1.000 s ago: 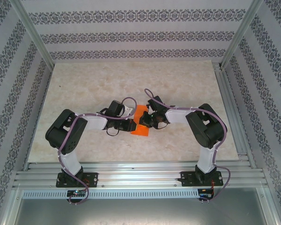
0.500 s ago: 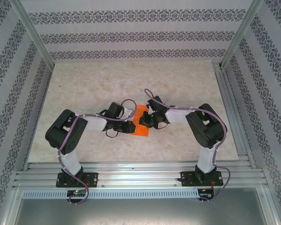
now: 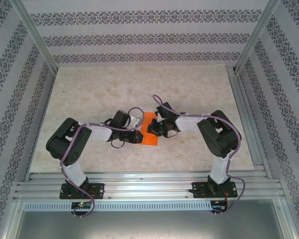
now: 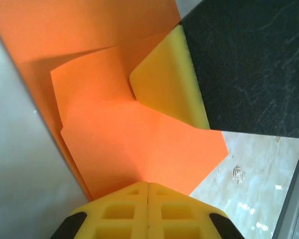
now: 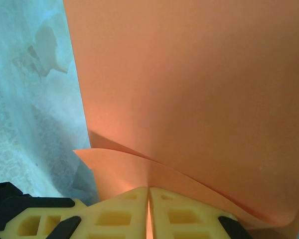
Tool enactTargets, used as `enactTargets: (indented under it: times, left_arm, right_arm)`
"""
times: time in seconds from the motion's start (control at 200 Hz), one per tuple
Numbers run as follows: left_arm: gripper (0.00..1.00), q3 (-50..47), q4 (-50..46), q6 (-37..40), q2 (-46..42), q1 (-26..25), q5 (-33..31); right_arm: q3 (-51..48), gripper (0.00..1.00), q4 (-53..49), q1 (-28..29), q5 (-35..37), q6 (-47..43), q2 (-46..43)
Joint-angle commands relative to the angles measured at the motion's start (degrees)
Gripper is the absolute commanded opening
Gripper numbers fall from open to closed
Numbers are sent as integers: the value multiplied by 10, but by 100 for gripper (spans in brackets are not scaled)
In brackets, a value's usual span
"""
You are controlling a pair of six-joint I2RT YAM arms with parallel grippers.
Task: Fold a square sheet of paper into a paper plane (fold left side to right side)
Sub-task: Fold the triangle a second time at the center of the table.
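The square sheet of paper (image 3: 148, 131), bright orange and partly folded, is held just above the table between both arms. My left gripper (image 3: 138, 135) is shut on its left side; in the left wrist view the yellow jaws (image 4: 148, 185) meet with the paper (image 4: 139, 144) coming out of them in creased layers. My right gripper (image 3: 155, 127) is shut on the right side; its jaws (image 5: 149, 190) pinch a curled flap of the paper (image 5: 199, 89). One yellow finger (image 4: 164, 84) of the right gripper presses on the sheet in the left wrist view.
The marble-patterned table (image 3: 114, 84) lies open around the arms. An aluminium rail (image 3: 245, 114) runs along its right side and more rails (image 3: 149, 181) along the near edge. Patterned walls enclose the cell.
The left arm's elbow has drifted slightly to the left and its wrist has turned a little. Both grippers stay shut on the paper, which has barely moved.
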Motion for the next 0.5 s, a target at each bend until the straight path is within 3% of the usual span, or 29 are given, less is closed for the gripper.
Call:
enactTargets:
  times: [0.0,0.495]
  left_arm:
    - [7,-32,-79,19,-6,1,-3]
    - [7,-71,-103,8,-59,1,-15]
  right_arm:
    - [-5,11,-42,3,26,-11,26]
    - [-3,11,-53,3,34,-17,35]
